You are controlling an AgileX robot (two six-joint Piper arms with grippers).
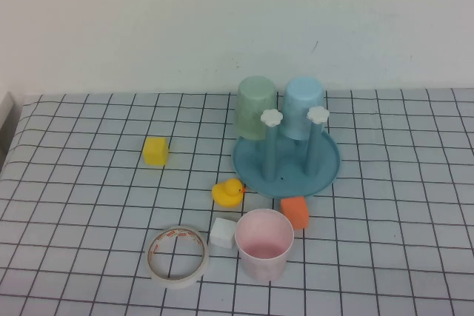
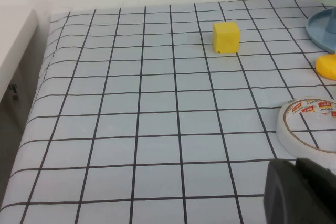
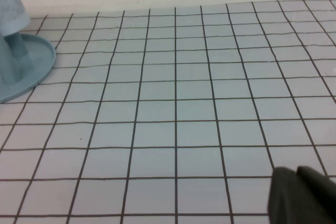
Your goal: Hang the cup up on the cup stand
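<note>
High view: cup (image 1: 264, 244) upright on the table, near the cup stand (image 1: 286, 162), orange block (image 1: 295, 212) between them. Left wrist view: left gripper (image 2: 300, 192) closed, empty, beside tape roll (image 2: 308, 125). Right wrist view: right gripper (image 3: 303, 195) closed, empty, above bare grid cloth.

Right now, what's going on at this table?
Nothing is being handled yet. The pink cup stands upright on the table, in front of the blue cup stand, which already carries a green cup and a blue cup upside down on its rear pegs. The left gripper and right gripper are both shut, empty, parked back from the objects.
</note>
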